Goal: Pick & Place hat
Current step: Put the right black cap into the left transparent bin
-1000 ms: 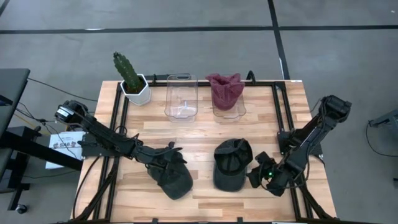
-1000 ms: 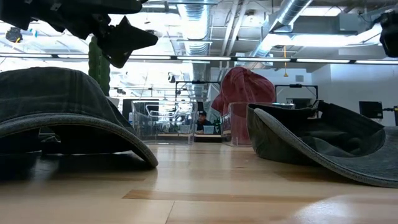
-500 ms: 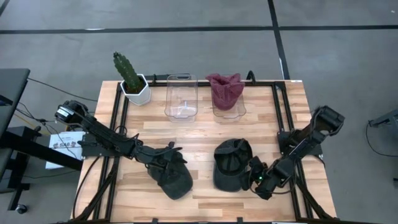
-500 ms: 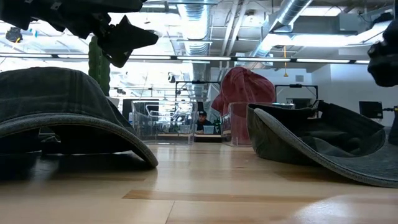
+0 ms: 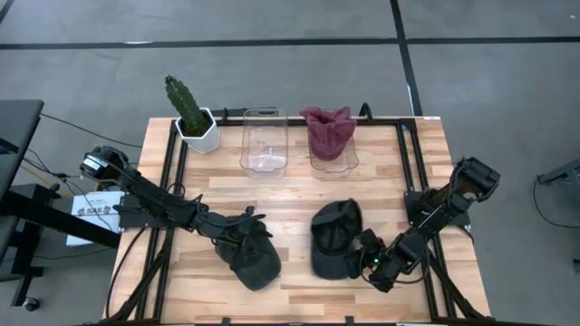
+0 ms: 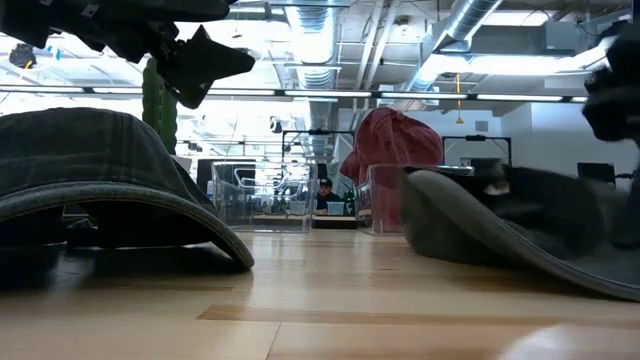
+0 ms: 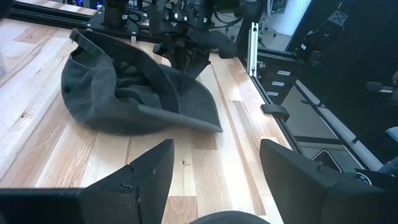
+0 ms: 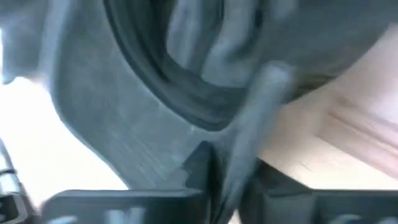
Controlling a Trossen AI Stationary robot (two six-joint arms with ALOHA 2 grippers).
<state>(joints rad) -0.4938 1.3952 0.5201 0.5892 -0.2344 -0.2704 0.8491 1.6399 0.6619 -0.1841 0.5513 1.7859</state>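
Observation:
A dark grey hat [image 5: 332, 237] lies upside down on the wooden table [image 5: 290, 204], its brim toward the near edge. My right gripper [image 5: 359, 257] is shut on its right side. A second dark hat [image 5: 254, 259] rests crown up at the near left. My left gripper [image 5: 246, 221] hovers open just above its far part, touching nothing. In the left wrist view, the upturned hat [image 7: 130, 93] and my right gripper [image 7: 186, 53] show beyond the open left fingers. A red hat [image 5: 328, 132] sits in a clear bin at the back. My right gripper pinches the upturned hat's rim [image 7: 177, 65] between its two fingers, on the hat's right side close to where the brim begins. The fingers come slanting down from the table's right. The hat's crown stays on the table, and the right wrist view is blurred.
An empty clear bin [image 5: 264, 141] stands at the back beside the bin [image 5: 333, 159] with the red hat. A potted cactus [image 5: 192, 116] is at the far left corner. Black rails [image 5: 410, 172] run along both table sides. Bare wood lies between the two dark hats.
My right gripper has dropped and moved toward the table's left onto the upturned hat, then shut on its rim. The hat's right side has been pushed in, so the hat looks narrower, while its left side has stayed put.

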